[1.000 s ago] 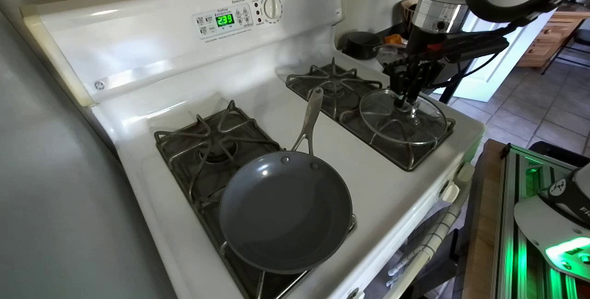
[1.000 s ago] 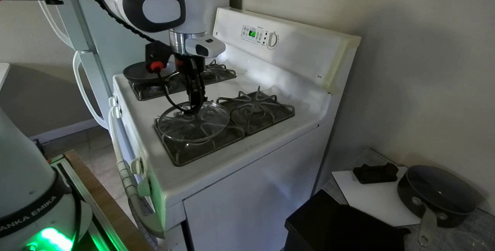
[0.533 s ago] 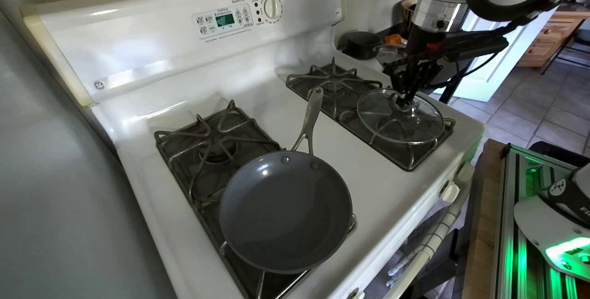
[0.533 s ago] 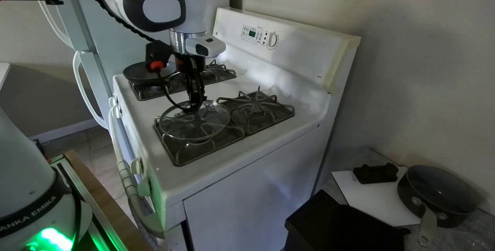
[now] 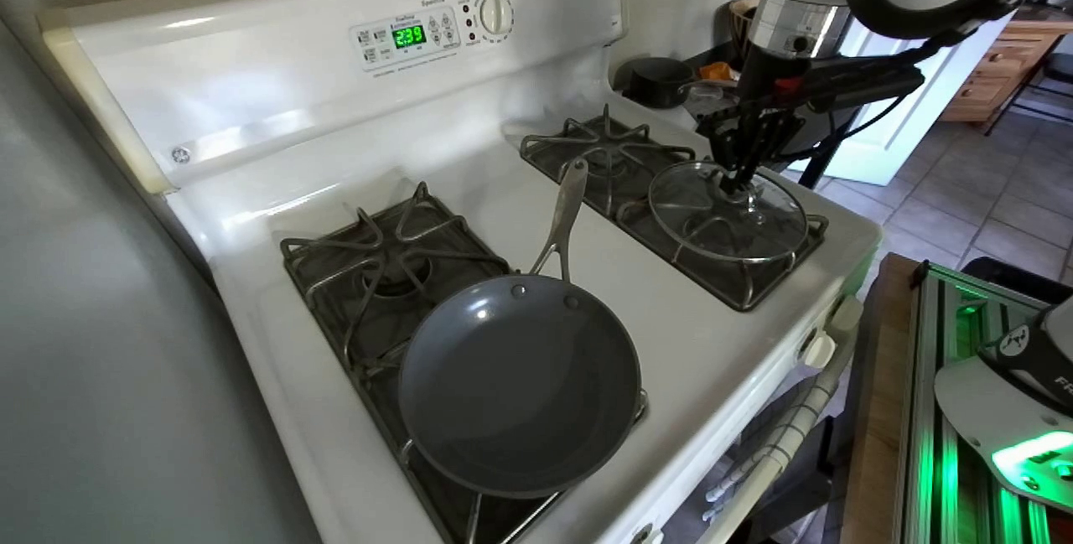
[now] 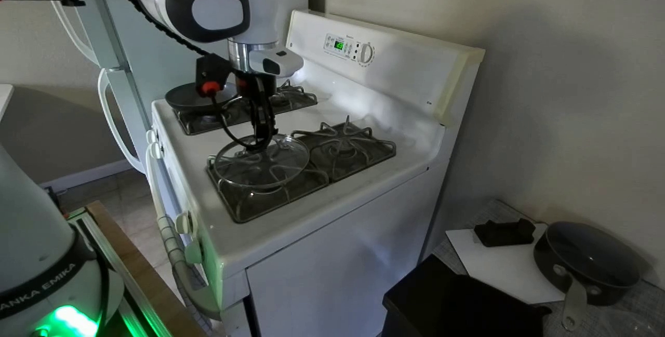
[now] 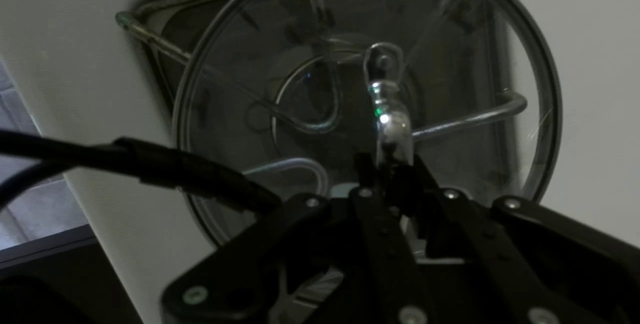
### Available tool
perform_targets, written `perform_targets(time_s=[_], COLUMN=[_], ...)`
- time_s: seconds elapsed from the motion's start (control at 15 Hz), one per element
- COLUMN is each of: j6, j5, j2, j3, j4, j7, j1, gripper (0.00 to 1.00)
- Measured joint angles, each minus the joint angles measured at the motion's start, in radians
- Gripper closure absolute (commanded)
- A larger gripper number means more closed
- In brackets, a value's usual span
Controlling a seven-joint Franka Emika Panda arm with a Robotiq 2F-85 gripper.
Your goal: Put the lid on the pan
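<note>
Glass lid (image 5: 719, 224), its handle pinched between the jaws of the gripper (image 7: 392, 170), over a burner grate (image 5: 749, 284); whether it touches, I cannot tell. Pan (image 5: 520, 385): well apart, on the opposite grate (image 5: 474, 517).

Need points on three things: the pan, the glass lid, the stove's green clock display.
Pan (image 5: 520, 386): in an exterior view, on its bare inner surface.
Glass lid (image 7: 392, 129): in the wrist view, on its handle.
Green clock display (image 5: 410, 36): in an exterior view, on its lit digits.
</note>
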Motion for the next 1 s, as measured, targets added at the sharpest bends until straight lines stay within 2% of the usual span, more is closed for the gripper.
perform_targets(time_s=[0.53, 1.0], j6=[-0.008, -0.158], j5=[0.003, 0.011], j2=[-0.019, -0.093], j3=[0.023, 0.064], j4=[0.048, 0.133], j7=[-0.007, -0.038], j1=[0.036, 0.123], gripper=[0.97, 0.97])
